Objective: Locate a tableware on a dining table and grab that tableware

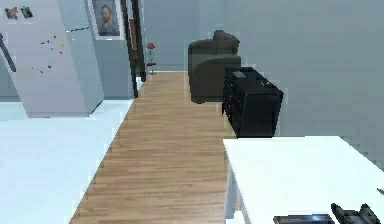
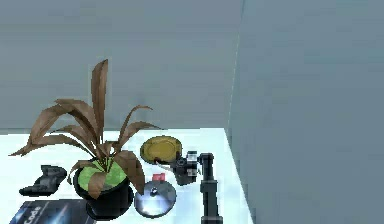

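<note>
In the arm side view a white dining table [image 2: 20, 150] carries a shallow yellow-brown dish [image 2: 158, 149] toward its right end. Nearer lies a round silver piece with a small red knob [image 2: 155, 198]. The dark arm [image 2: 208, 195] rises from the bottom edge, and the gripper [image 2: 183, 168] stands between the dish and the silver piece, just to their right. I cannot tell whether it holds anything, as it shows against the things on the tabletop. In the forward view the white table [image 1: 300, 165] fills the lower right corner.
In the arm side view a potted plant [image 2: 100, 180] with long brown leaves stands mid-table, with a dark controller-like thing [image 2: 45, 180] and a flat dark slab [image 2: 50, 212] to its left. Ahead are a black cabinet [image 1: 252, 100], a dark armchair [image 1: 213, 65], a fridge [image 1: 45, 60] and open wood floor [image 1: 170, 140].
</note>
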### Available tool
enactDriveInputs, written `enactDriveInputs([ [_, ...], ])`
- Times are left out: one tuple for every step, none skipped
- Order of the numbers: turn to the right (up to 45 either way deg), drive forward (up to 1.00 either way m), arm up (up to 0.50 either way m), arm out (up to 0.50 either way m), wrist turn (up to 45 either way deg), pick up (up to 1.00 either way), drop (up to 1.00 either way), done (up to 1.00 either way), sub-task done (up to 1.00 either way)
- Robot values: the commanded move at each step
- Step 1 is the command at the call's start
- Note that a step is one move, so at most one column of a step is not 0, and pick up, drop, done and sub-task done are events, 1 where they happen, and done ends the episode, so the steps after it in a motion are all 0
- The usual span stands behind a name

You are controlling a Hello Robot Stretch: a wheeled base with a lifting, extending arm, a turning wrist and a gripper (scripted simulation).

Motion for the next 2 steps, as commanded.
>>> enactDriveInputs([
  [0.0,0.00,0.10,0.00,0.0,0.00,0.00,0.00,0.00],
  [0.0,0.00,0.00,0.00,0.0,0.00,0.00,1.00,0.00],
])
